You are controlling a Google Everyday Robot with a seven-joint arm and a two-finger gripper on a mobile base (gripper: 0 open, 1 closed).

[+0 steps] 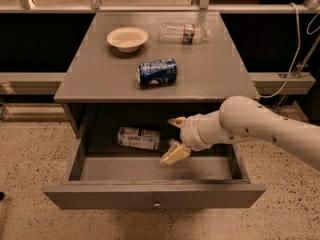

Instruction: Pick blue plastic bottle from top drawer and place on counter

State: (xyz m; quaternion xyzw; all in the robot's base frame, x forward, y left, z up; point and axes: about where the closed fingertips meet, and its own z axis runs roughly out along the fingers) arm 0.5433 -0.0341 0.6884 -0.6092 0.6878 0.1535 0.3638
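Observation:
The blue plastic bottle point(139, 138) lies on its side at the back of the open top drawer point(150, 196), its cap pointing right. My gripper point(172, 140) is inside the drawer just right of the bottle's cap. Its two pale fingers are spread apart, one above and one below the cap end, and they hold nothing. The white arm reaches in from the right. The grey counter point(210, 69) lies above the drawer.
On the counter lie a dark blue soda can point(157, 72) near the middle, a cream bowl point(127, 38) at the back left and a clear crinkled bottle point(183, 33) at the back right. A speckled floor surrounds the cabinet.

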